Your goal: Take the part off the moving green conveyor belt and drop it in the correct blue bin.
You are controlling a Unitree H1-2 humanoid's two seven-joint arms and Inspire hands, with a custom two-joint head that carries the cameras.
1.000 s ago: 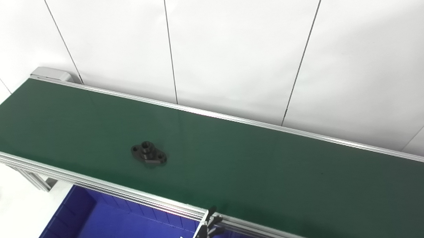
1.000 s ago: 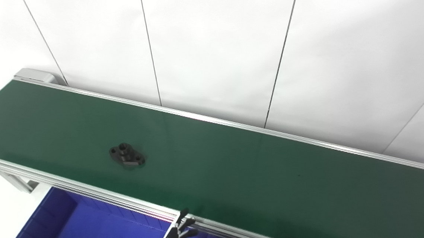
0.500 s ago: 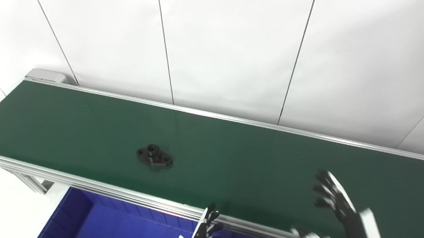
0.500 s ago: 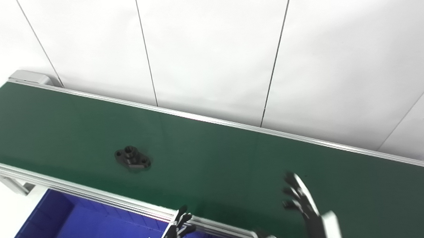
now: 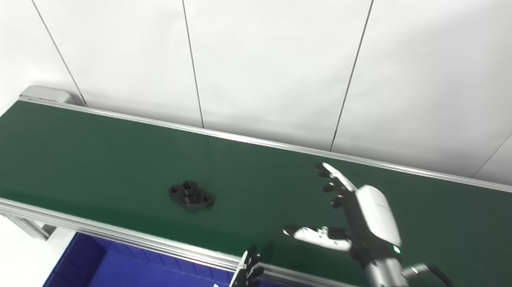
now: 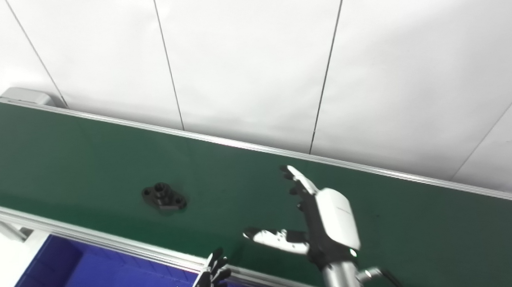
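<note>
Right hand (image 5: 365, 217): rose from out of sight to hover over the conveyor belt (image 5: 104, 158), fingers spread, thumb out.
Part (image 5: 191, 196): drifted slightly along the belt toward that hand.
Left hand (image 5: 243, 279): barely shifted.

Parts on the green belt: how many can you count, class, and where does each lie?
1. The black part lies on the belt about midway across its width, left of the open right hand. None seems hidden.
</note>
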